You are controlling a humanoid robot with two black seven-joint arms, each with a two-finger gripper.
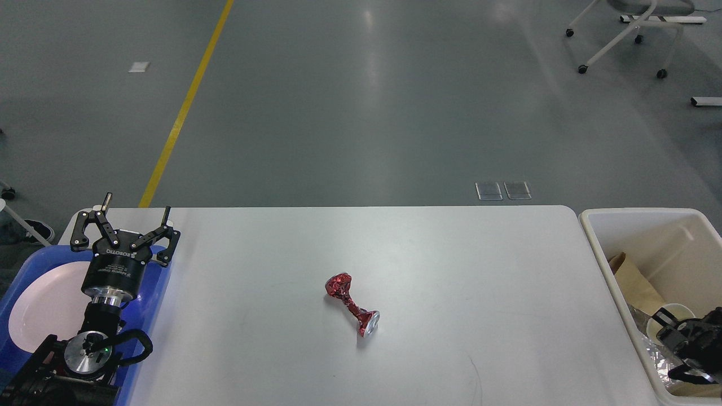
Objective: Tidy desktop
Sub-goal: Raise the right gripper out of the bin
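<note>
The white desktop [451, 270] fills the middle of the head view. A crumpled red foil wrapper [351, 301] with a silvery end lies alone near its centre. My left gripper [137, 204] is open and empty, with its fingers spread, above the far right corner of a blue tray [148, 299] at the desktop's left end, well left of the wrapper. My right gripper [677, 335] is a dark shape low inside the cream-white bin [598, 237] at the right, next to a pale paper cup [671, 314]. Its fingers cannot be told apart.
A white plate [48, 307] lies in the blue tray under my left arm. The bin holds brown paper [634, 279], foil and other waste. Beyond the desktop is grey floor with a yellow line [180, 113] and a wheeled chair base [626, 34] at the far right.
</note>
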